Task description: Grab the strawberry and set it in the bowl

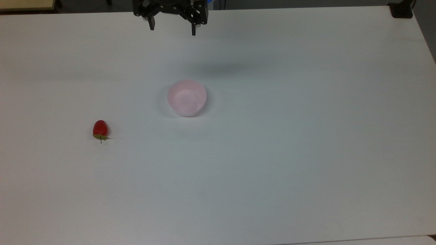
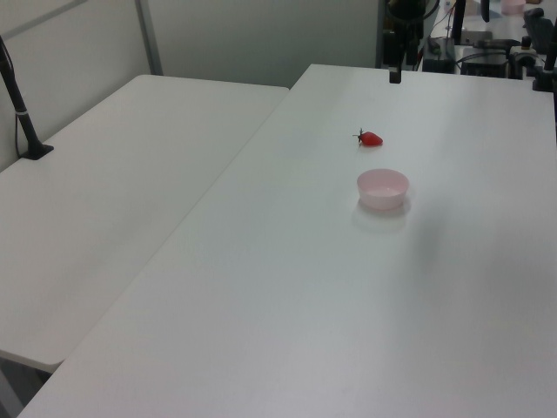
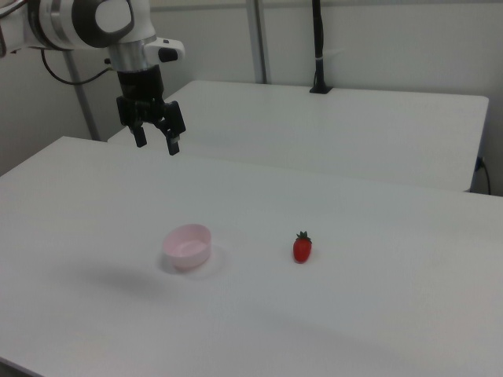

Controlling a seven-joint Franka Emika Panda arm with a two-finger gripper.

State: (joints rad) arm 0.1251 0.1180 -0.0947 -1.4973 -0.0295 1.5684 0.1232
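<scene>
Strawberry [image 1: 100, 128] is lying on its side on the white table [image 1: 272, 170], well off to the top view's left of the bowl [image 1: 186, 97] and a bit lower, leafy cap and stem pointing toward the bottom edge. In the right view it's on the bowl's right, not touching it. Pink bowl sits upright with nothing in it. Gripper [image 3: 157, 141] hangs up in the air above the table, well apart from both, fingers spread wide and holding nothing, near the top edge in the top view
</scene>
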